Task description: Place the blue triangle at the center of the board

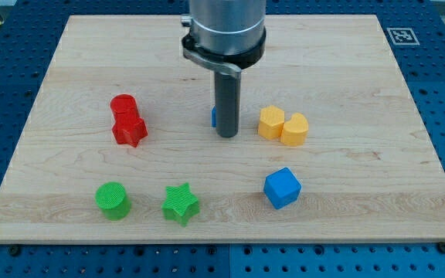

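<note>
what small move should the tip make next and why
Probably a short nudge toward the view's bottom. The blue triangle is mostly hidden behind my tip, showing only as a sliver on its left, and appears to sit slightly above the wooden board's center.

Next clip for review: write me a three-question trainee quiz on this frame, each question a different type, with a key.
1. True or false: the blue triangle is almost entirely hidden behind the rod, just above my tip.
2. Multiple choice: what lies nearest the view's bottom right? A) green cylinder B) blue cube C) green star
3. Fill in: the two blocks to the view's right of my tip, touching each other, are ____ in colour.

Key: 1 true; 2 B; 3 yellow, meaning the yellow blocks.
</note>
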You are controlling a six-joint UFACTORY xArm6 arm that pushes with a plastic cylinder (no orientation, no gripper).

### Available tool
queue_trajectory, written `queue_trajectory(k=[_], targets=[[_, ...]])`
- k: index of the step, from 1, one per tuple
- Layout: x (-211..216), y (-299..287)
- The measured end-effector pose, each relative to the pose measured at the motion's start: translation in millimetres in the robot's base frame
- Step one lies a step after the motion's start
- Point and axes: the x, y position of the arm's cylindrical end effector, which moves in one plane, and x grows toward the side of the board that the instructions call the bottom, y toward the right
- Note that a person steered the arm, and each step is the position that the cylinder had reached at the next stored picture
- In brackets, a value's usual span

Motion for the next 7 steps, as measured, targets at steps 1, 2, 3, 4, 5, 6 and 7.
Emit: queue_trajectory(k=[1,2,3,4,5,6,7], targets=[[0,6],[-14,6],[-28,4],[-31,-5],[-35,-5],[-52,-5],[-52,-5]])
